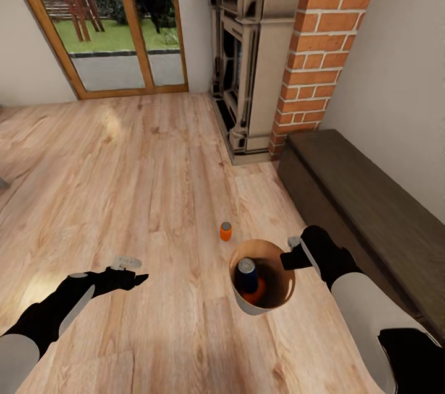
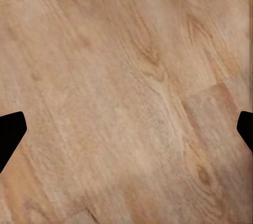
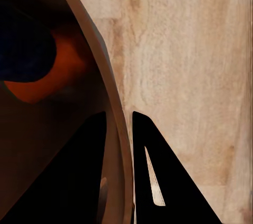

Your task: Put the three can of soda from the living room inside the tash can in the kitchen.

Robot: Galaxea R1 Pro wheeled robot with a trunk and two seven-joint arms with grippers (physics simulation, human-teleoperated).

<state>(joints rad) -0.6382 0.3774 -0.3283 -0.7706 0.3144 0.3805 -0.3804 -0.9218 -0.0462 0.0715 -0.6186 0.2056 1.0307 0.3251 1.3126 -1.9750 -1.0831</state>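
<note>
Open wood floor (image 1: 123, 184) ahead of my left gripper (image 1: 127, 270); obstacles on my right: bin (image 1: 281, 295), loose orange can (image 1: 225, 231), low cabinet (image 1: 371, 208), fireplace (image 1: 253, 54).

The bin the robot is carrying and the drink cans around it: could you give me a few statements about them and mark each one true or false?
1. The right hand grips the bin by its rim. True: one finger sits inside the wall, one outside.
2. The bin is empty. False: a dark blue can and an orange can lie inside.
3. An orange can on the floor stands upright beyond the bin. True.
4. The left hand holds a can. False: it is open above bare floor.
5. The bin stands in front of the fireplace opening. False: it is well short of it, near the dark low cabinet.
</note>
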